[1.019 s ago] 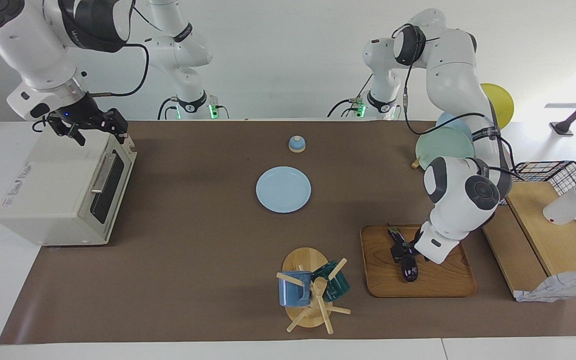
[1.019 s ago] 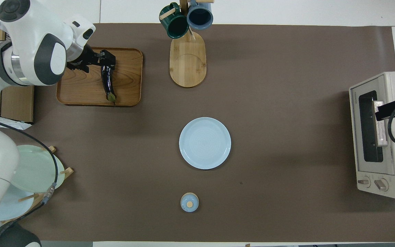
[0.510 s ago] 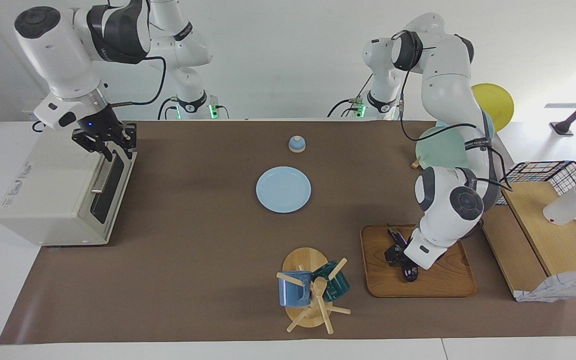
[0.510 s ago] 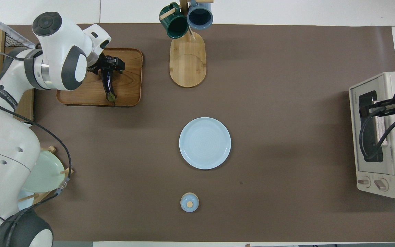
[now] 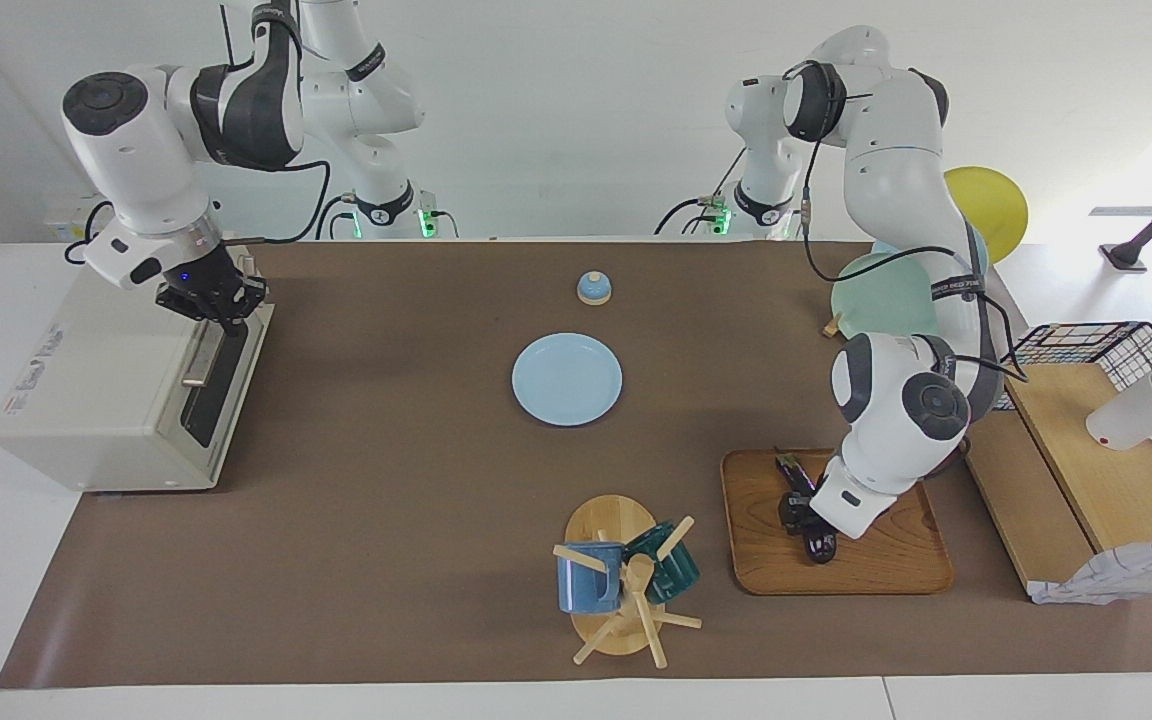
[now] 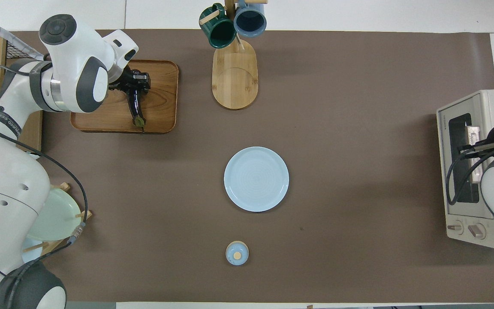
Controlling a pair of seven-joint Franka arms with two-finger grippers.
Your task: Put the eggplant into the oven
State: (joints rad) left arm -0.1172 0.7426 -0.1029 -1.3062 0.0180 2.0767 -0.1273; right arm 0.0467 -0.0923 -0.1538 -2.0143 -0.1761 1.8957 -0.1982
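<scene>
The dark purple eggplant (image 5: 820,545) lies on a wooden tray (image 5: 886,560) toward the left arm's end of the table; in the overhead view the eggplant (image 6: 135,107) has its stem end nearer to the robots. My left gripper (image 5: 798,510) is down on the tray, closing around the eggplant's end farther from the robots (image 6: 137,83). The cream-white oven (image 5: 106,380) stands at the right arm's end, door closed. My right gripper (image 5: 219,308) is at the upper end of the oven's bar handle (image 5: 204,355); in the overhead view the right arm partly covers the oven (image 6: 465,214).
A light blue plate (image 5: 567,379) lies mid-table, with a small blue lidded pot (image 5: 594,288) nearer to the robots. A wooden mug tree (image 5: 626,590) with two mugs stands beside the tray. A plate rack (image 5: 886,290) and a wooden box (image 5: 1096,460) are at the left arm's end.
My right gripper swung from over the oven's top down to its handle. My left gripper's fingers narrowed onto the eggplant, which stays on the tray.
</scene>
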